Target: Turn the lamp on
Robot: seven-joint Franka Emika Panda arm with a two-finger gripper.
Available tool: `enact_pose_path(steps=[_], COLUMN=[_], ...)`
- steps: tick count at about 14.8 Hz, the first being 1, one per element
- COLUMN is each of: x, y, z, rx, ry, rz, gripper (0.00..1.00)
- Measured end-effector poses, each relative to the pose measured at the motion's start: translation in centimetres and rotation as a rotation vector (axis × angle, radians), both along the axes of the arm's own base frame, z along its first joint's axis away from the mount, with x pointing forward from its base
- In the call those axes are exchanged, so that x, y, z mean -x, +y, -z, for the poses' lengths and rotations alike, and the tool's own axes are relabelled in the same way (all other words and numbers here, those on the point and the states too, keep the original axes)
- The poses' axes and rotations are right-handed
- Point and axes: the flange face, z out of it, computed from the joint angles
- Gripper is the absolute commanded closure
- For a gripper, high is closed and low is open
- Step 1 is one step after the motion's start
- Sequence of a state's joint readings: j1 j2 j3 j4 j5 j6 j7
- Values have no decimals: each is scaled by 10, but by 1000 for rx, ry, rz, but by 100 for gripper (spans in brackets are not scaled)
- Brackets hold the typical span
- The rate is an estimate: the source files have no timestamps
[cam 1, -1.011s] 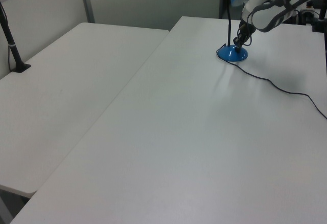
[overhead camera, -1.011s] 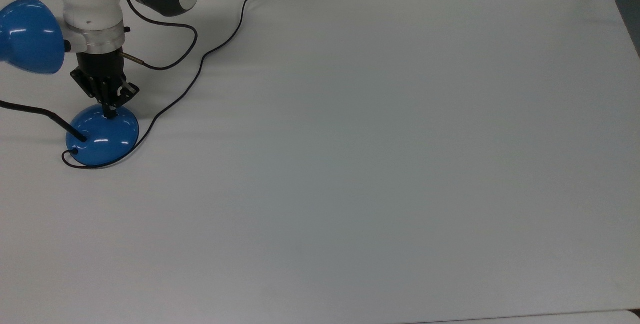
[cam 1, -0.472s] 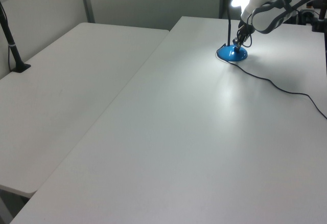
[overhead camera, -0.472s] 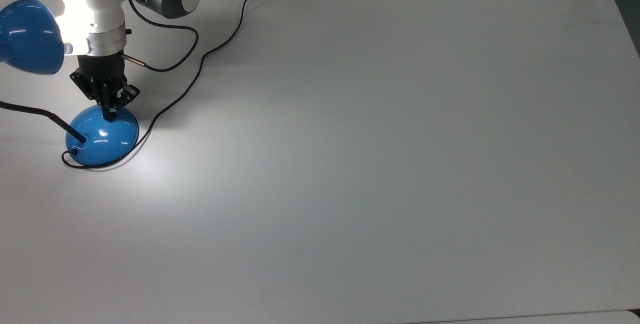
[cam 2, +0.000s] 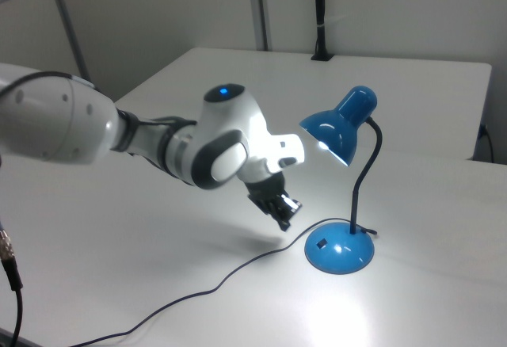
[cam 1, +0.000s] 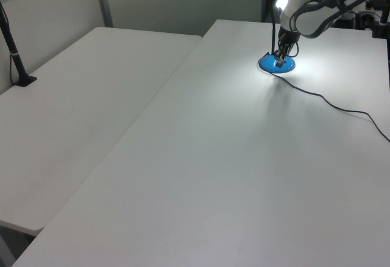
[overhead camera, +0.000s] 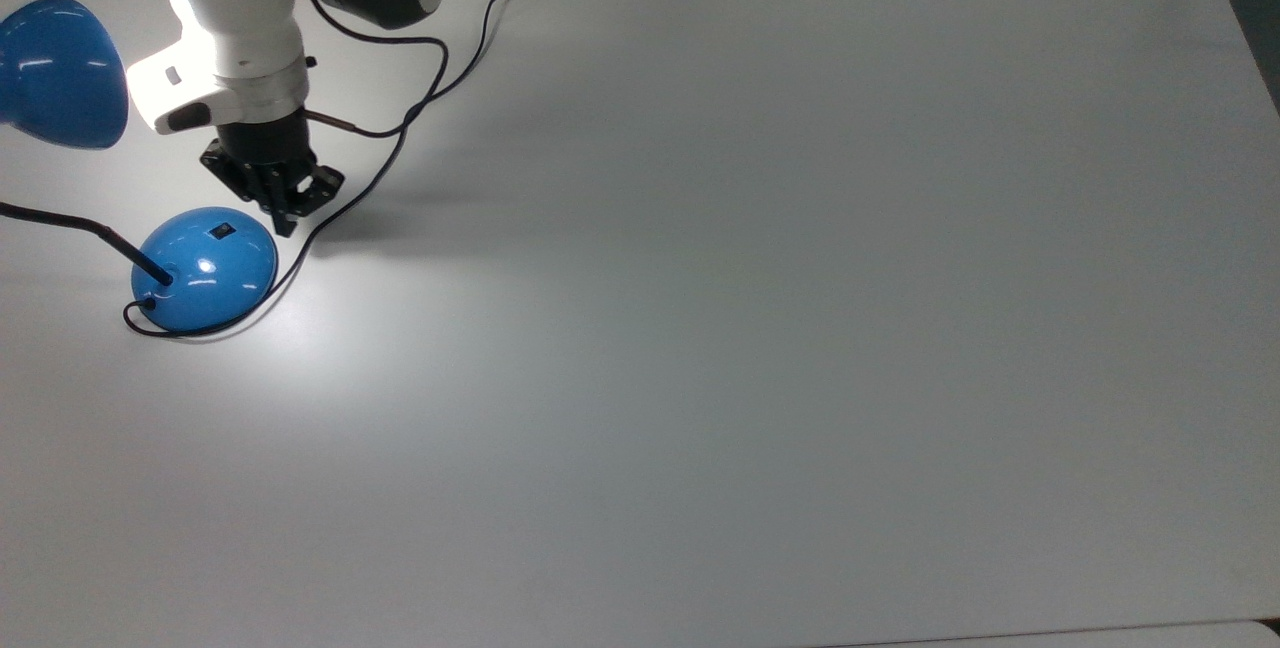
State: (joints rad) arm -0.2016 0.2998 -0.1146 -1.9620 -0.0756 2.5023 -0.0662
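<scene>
A: One glossy blue desk lamp with domed base, thin black neck and bell shade (cam 2: 341, 250), lit: bright pool on the white table (overhead camera: 760, 328) under the shade. Base sits just beside the fingertips, on the right view's right. Small black switch (overhead camera: 222, 228) is exposed, near the tips.

B: Fingers?

A: Black two-finger gripper (cam 2: 282, 219) is together, holding nothing, clear of the base, tips above the table.

B: Risks?

A: The black cord (overhead camera: 400, 123) runs right under the fingers. My guess: a low retreat snags it and drags the base, or clips the switch and kills the light.

B: Versus a second ago?

A: Then the tips pressed on the switch and the lamp was dark. Now it is lit, and the gripper has moved off toward the top view's right.
</scene>
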Motion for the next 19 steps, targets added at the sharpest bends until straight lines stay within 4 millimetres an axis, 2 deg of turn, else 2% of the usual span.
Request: enact_pose_path(steps=[1, 2, 3, 4, 6, 7, 10, 14, 15, 16, 19], x=[-1, -1, 1, 4, 11, 17, 29, 46, 45, 45, 45], y=[20, 40, 53, 69, 95, 109, 135, 160, 159, 155, 135], z=[-8, -18, -27, -40, -73, -101, -158, -217, -235, -244, -259], rx=[-11, -22, -29, -37, -48, -53, -53, -84, -113, -122, -117], ry=[32, 63, 87, 120, 172, 201, 214, 229, 202, 185, 157], rz=[-26, -53, -69, -89, -123, -138, -172, -193, -186, -193, -273], gripper=[94, 82, 62, 29, 0, 0, 0, 0, 0, 0, 0])
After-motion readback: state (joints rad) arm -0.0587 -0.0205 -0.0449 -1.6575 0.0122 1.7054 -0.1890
